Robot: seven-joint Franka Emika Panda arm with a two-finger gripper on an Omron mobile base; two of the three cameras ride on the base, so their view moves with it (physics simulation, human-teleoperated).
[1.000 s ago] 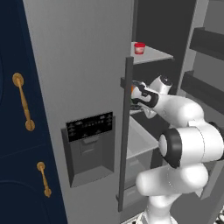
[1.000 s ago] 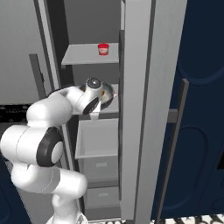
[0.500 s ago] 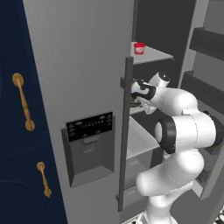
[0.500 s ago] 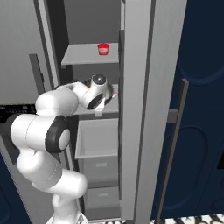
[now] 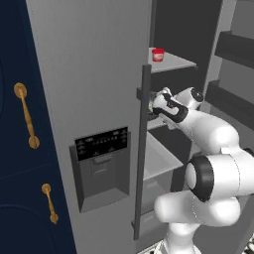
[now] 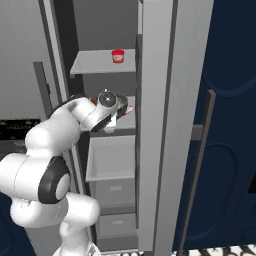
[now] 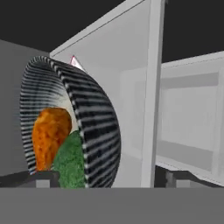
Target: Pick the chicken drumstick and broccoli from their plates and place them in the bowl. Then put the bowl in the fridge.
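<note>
My gripper (image 7: 105, 177) is inside the fridge (image 5: 89, 99), at the middle shelf (image 6: 127, 120), and its 2 fingers stand wide apart, released. In the hand view the bowl (image 7: 94, 127) sits between them, closer to one finger; whether they touch it I cannot tell. The chicken drumstick (image 7: 50, 135) and the broccoli (image 7: 70, 164) lie together inside the bowl. A small red cup (image 6: 117, 56) stands on the shelf above.
</note>
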